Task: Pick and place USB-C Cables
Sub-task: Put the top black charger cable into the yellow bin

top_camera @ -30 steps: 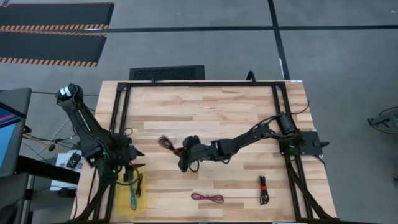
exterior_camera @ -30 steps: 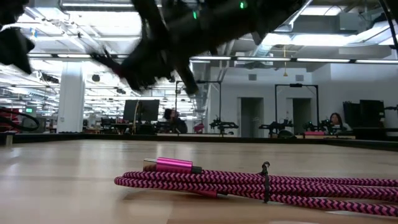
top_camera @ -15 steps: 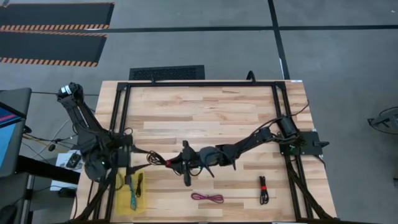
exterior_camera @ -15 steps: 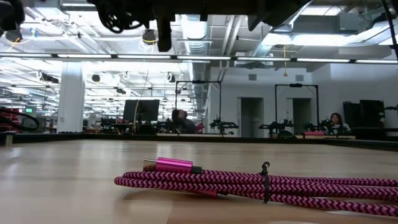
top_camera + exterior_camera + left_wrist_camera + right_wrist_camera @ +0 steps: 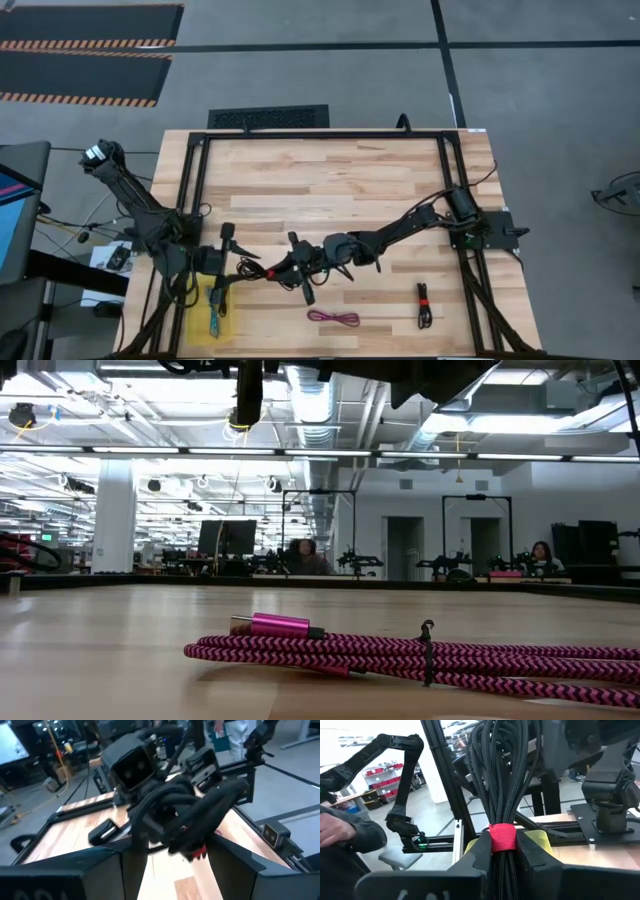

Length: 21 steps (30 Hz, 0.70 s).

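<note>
Since the earlier frames the right gripper (image 5: 293, 272) has carried the bundle leftward and the left gripper (image 5: 228, 262) has swung in to meet it over the front-left of the table (image 5: 330, 190). The right fingers (image 5: 532, 852) are clamped on a black cable (image 5: 501, 795) with a red tie (image 5: 503, 837). The left fingers are spread, the bundle between them; contact is unclear. Near the front edge, the magenta cable (image 5: 334, 318) lies below the arms, a second red-tied black cable (image 5: 423, 303) well right. A teal cable (image 5: 214, 322) and a black one (image 5: 224, 297) rest on the yellow tray (image 5: 231, 328). A person's hand (image 5: 335, 827) shows beyond the table.
</note>
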### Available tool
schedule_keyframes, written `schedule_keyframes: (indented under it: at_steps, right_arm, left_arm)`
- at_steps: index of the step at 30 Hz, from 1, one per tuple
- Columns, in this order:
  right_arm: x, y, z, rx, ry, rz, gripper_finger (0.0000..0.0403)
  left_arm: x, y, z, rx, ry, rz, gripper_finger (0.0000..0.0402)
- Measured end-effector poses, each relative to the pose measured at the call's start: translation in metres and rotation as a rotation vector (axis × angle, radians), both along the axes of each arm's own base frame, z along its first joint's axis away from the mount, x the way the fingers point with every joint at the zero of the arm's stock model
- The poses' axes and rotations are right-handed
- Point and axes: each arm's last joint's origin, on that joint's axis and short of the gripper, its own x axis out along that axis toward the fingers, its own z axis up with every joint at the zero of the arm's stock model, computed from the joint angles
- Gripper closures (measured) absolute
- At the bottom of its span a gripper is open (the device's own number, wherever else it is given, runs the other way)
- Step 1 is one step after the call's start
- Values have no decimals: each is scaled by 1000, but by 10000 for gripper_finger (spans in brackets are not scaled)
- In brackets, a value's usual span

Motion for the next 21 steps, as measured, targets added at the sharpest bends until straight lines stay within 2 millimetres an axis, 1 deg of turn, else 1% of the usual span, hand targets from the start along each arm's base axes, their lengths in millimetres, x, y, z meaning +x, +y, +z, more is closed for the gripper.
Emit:
schedule_keyframes:
  at_steps: [2, 4, 6, 10, 11, 16, 21]
  right_arm:
    - [0, 0, 0, 0, 0, 1, 350]
    - [0, 0, 0, -1, 4, 1, 350]
    - [0, 0, -1, -2, 6, 1, 350]
    - [0, 0, -1, -2, 10, 1, 347]
    - [0, 0, -1, -2, 10, 0, 345]
    - [0, 0, -1, 12, 14, -1, 318]
    - [1, -2, -1, 12, 17, -61, 277]
  left_arm:
    - [2, -1, 1, 7, -13, -19, 225]
    - [3, -2, 3, 5, -31, -40, 249]
    - [3, -2, 3, 11, -34, -46, 284]
    - [2, -2, 2, 18, -25, -49, 372]
    - [2, -2, 2, 15, -24, -49, 385]
    - [2, -2, 2, -13, -20, -42, 392]
    - [1, -1, 0, -57, 6, -24, 397]
